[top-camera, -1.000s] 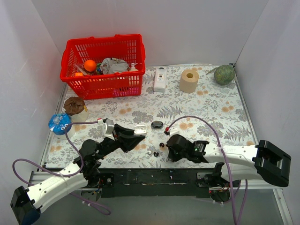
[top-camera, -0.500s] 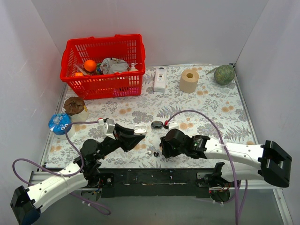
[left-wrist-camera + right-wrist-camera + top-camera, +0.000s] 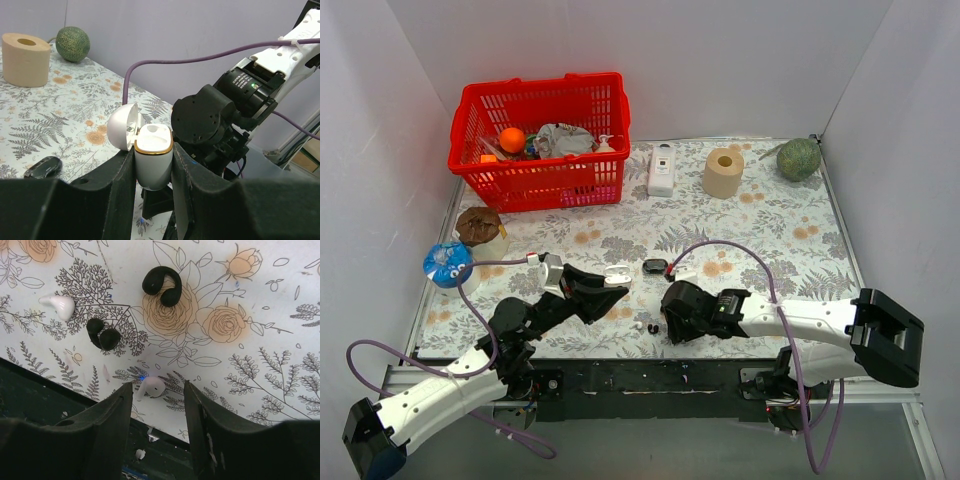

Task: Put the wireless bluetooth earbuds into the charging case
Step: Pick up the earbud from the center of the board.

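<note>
Left claw clamps the open charging case, visible socket empty. Right claw, jaws apart, hangs over a white earbud on the counter. None inserted yet.

Bright, even light (shadows soft), foreground blurred

Our left arm runs from the near left corner up and to the right, with the elbow low and the wrist raised. Our left gripper is clamped on the charging case, one finger on each side, holding it upright. Our right arm lies low along the near edge, reaching left. Our right gripper points steeply down at a slant, its jaws parted and nothing gripped between them.
</note>
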Robot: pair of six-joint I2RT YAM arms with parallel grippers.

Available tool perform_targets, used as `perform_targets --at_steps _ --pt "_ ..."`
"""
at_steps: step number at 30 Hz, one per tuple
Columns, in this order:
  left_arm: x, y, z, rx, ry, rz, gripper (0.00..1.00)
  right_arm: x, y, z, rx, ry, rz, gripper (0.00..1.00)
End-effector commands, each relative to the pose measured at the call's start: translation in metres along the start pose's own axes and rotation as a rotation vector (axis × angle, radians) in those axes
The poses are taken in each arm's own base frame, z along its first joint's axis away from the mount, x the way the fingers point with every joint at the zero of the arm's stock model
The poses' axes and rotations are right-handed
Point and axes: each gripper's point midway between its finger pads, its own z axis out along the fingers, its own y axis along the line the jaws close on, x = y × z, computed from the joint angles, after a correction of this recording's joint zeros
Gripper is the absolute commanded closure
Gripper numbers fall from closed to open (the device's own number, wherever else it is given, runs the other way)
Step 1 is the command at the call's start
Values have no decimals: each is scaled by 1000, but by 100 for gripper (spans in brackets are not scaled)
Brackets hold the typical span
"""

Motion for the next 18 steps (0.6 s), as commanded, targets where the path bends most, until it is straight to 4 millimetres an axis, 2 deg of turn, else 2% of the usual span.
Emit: perform_targets --at_steps 1,11,18 --pt "-7 -1 2 1 -22 8 100 5 11 5 -16 20 10 48" --pt "-7 -1 2 1 -22 8 100 15 6 11 5 49 12 52" --pt "-9 -2 2 3 -23 9 100 19 8 16 -2 66 10 61"
